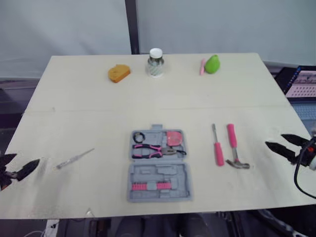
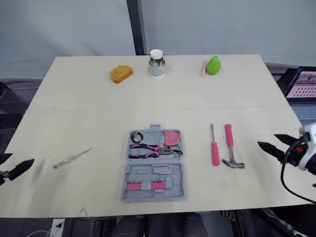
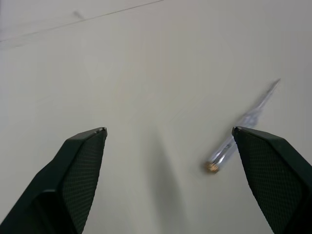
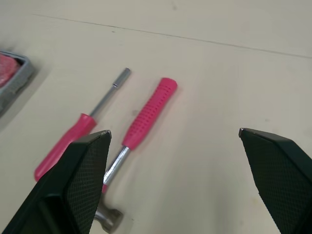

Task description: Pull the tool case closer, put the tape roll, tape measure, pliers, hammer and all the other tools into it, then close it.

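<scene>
Two head views: the open tool case (image 1: pixel 159 165) sits mid-front on the worktop (image 1: pixel 89 113), with the hammer (image 1: pixel 234 150) to its right. Left wrist: the left tool (image 3: pixel 168 130) gapes beside a slim tester pen (image 3: pixel 241 124), likely light and slippery. Right wrist: the right tool (image 4: pixel 173 131) gapes toward the hammer, probably head-heavy; grip its ribbed handle.

Likely lab: grey backdrop (image 1: pixel 222 24), plain table (image 1: pixel 98 113)

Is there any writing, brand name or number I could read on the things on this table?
Nothing here is readable.
On the jar: a patterned band, too blurred to read.
On the screen beside the table's right edge: contents too small to read.
On the tool case, hammer and screwdriver: no markings visible.
</scene>
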Motion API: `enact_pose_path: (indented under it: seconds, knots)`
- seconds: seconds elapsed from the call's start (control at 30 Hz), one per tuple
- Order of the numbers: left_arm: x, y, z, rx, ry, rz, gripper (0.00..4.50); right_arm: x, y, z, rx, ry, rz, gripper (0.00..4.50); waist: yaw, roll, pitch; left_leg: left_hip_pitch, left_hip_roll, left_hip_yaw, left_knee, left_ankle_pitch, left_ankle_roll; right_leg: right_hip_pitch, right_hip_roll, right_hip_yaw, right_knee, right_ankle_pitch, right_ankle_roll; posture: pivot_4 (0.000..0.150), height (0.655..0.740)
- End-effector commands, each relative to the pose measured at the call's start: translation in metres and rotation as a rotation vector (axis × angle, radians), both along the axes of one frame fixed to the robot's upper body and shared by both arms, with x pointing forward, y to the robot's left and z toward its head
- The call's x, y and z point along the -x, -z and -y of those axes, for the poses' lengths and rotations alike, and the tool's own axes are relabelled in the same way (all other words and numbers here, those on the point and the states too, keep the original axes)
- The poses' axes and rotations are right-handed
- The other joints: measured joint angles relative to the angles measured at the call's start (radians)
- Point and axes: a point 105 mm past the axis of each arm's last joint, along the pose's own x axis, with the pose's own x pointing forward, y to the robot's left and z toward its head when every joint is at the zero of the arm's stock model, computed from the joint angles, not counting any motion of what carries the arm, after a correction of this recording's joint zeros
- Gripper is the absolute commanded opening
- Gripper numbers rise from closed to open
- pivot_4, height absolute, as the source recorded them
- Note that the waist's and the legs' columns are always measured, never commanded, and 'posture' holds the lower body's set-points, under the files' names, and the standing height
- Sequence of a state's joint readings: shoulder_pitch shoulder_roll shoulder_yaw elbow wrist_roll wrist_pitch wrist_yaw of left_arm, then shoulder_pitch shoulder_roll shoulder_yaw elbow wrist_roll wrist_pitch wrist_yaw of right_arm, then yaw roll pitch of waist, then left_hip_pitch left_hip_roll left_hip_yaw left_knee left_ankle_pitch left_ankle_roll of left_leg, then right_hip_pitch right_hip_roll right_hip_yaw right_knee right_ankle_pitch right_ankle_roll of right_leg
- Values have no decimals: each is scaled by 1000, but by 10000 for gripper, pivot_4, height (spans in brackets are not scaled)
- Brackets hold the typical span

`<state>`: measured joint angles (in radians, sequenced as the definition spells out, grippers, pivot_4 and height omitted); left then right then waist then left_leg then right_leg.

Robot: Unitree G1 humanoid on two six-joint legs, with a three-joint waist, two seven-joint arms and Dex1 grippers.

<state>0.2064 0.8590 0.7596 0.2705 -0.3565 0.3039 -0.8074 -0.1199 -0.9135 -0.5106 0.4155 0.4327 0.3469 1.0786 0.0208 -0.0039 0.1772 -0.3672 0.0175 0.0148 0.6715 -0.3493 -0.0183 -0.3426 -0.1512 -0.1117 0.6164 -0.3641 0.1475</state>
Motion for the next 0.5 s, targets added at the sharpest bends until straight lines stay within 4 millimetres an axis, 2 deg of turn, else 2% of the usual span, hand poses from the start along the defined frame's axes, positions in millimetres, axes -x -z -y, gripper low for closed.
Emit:
enact_pose_path:
  seconds: [0.03, 0.27, 0.37, 0.43, 0.5]
  knots:
    - [5, -12, -21, -42, -69, 55, 44951, 2, -2, 10, 32, 25, 25, 44765, -1, 0, 0, 0, 0, 0, 0, 0, 0, 0, 0, 0, 0, 0, 0, 1500, 7400]
    - [1, -7, -20, -37, -46, 53, 44951, -2, -4, 5, 30, 11, 39, 44765, -9, 0, 0, 0, 0, 0, -1, 0, 0, -1, 0, 1, 1, 0, 0, 1500, 7400]
    - [-4, -1, -10, -52, 15, 31, 44951, -5, -9, -6, 22, -32, 51, 44765, -11, 0, 0, 0, 0, 1, -1, 0, 0, -1, 0, 1, 1, 0, 0, 1500, 7400]
    - [-10, 5, 6, -69, 109, 13, 44951, -10, -14, -27, 6, -106, 65, 44765, -15, 0, 0, 0, 0, 1, -1, 0, 0, -1, 0, 1, 1, 0, 0, 1500, 7400]
    - [-16, 14, 29, -87, 257, -28, 44951, -16, -21, -67, -8, -249, 73, 44765, -20, 0, 0, 0, 1, 0, -1, 0, 0, -1, 0, 0, 1, 0, 0, 1500, 7400]
